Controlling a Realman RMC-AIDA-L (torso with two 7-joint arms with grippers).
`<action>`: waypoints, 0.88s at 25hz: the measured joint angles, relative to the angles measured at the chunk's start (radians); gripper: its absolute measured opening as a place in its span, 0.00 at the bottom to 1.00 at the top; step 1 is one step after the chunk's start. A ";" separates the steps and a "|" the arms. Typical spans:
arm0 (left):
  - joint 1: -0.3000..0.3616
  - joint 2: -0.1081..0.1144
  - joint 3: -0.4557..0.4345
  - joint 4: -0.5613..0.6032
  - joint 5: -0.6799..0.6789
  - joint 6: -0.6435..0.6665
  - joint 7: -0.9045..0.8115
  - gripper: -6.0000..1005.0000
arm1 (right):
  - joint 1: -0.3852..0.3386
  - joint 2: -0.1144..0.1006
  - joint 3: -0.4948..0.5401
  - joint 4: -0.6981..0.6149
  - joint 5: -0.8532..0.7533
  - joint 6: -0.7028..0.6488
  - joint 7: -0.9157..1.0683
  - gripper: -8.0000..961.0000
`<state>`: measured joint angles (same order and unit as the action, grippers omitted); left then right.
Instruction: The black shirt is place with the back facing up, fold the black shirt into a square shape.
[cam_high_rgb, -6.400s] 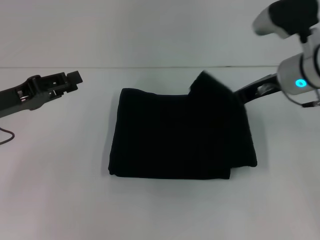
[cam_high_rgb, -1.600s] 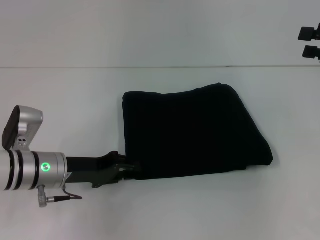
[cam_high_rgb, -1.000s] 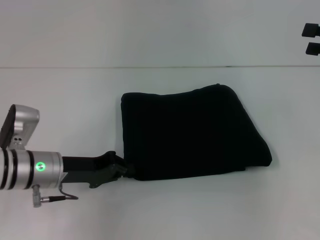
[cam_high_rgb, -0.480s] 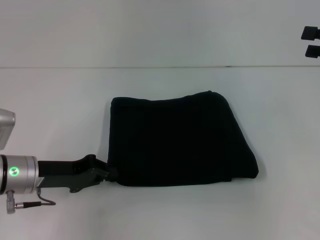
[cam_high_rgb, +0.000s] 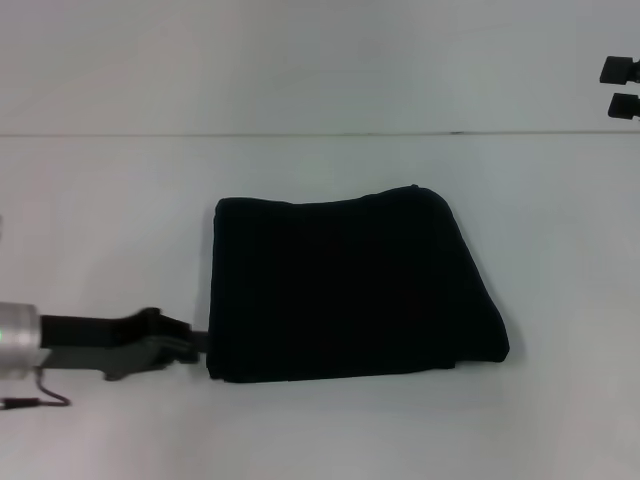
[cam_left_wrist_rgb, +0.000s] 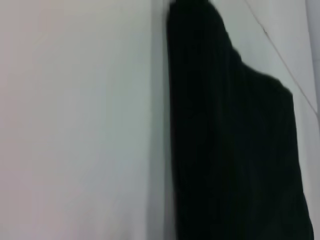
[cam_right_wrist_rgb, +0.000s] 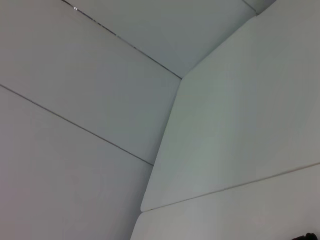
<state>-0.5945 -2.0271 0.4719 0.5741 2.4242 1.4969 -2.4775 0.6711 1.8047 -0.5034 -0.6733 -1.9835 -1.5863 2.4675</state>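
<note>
Black soft-fabric shirt, folded into a roughly square bundle, lies flat near the middle of your plain white desk. Its far edge bows slightly upward toward the right, and its right side slants outward to a rounded near-right corner. You will see no lettering on the exposed surface. Your left claw sits low over the desk at the bundle's near-left corner, its tip just at the fabric edge; the fingers are nearly closed, but you cannot tell whether they are pinching cloth. In the left wrist view the dark fabric fills one side, with bare desk beside it. Your right claw is parked high at the far right, well apart from the shirt, its two fingers parted
</note>
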 joint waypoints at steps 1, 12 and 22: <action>0.007 0.008 -0.014 0.020 0.001 0.013 -0.002 0.07 | 0.000 0.000 0.000 0.000 0.000 -0.004 -0.009 0.74; 0.040 0.035 -0.287 0.093 -0.124 0.242 0.563 0.49 | -0.121 0.054 0.042 -0.030 0.025 -0.064 -0.629 0.73; 0.002 -0.029 -0.265 0.034 -0.153 0.244 0.993 0.92 | -0.281 0.261 0.076 -0.123 -0.030 0.060 -1.062 0.74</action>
<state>-0.5920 -2.0556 0.2073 0.6086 2.2712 1.7406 -1.4845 0.3900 2.0662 -0.4269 -0.7965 -2.0137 -1.5260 1.4054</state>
